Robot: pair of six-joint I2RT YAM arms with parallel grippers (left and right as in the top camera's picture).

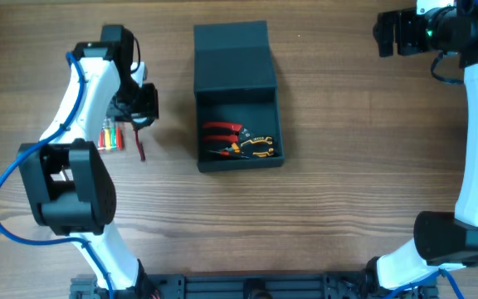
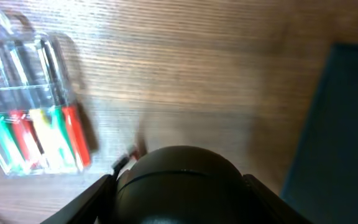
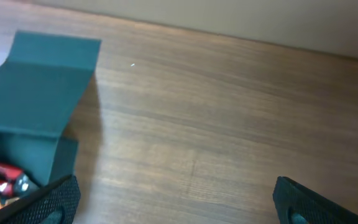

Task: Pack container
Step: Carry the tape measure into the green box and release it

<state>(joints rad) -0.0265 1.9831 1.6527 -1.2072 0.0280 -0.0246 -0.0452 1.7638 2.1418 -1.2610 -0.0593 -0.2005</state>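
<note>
Left gripper (image 1: pixel 142 112) points down at left, jaws clamped on a black round handle (image 2: pixel 179 183); right gripper (image 1: pixel 384 35) raised far right, jaws wide apart.

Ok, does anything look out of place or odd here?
Nothing stands out. The dark teal-grey rectangular container sits square, flap lid open, with red- and yellow-handled pliers lying inside. The clear plastic packet of coloured bits lies flat on the wooden table to its left.

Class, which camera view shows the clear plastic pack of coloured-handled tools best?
The left wrist view: the clear plastic pack appears large, its green, red, yellow and orange handles distinct. Overhead, it is small and partly hidden by the left arm. The right wrist view misses it.
</note>
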